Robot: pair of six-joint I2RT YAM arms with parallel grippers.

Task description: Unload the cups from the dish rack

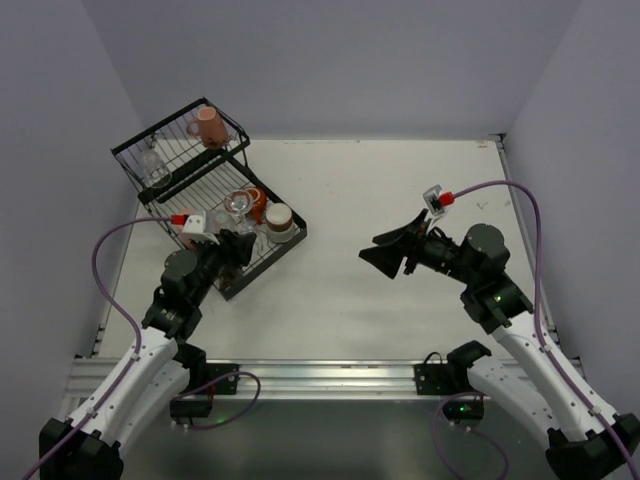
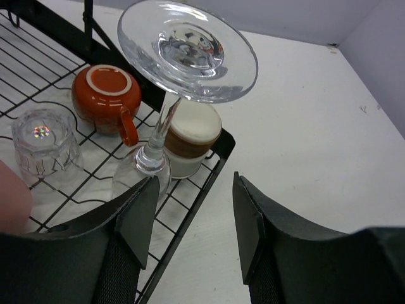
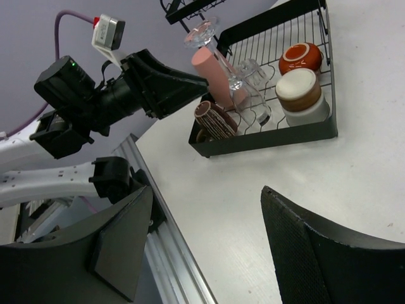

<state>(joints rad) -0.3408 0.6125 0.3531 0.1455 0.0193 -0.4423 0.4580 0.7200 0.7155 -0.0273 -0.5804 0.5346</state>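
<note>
Left wrist view places the left end effector [image 2: 193,218], jaws spread and empty, just short of an inverted stemmed glass [image 2: 163,130] standing in the dish rack [image 2: 212,166] beside a brown cup [image 2: 190,142]. Judged step: approach for pickup. The next move calls for advancing until the stem sits between the fingers [image 2: 136,215], then closing. The right end effector [image 1: 388,255] hangs spread over the surface [image 1: 400,180], well apart.

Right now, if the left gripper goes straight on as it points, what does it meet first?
Probably the upturned stemmed glass just ahead of the open left gripper, slightly left of centre; the brown cup stands right behind. Depth is uncertain.
</note>
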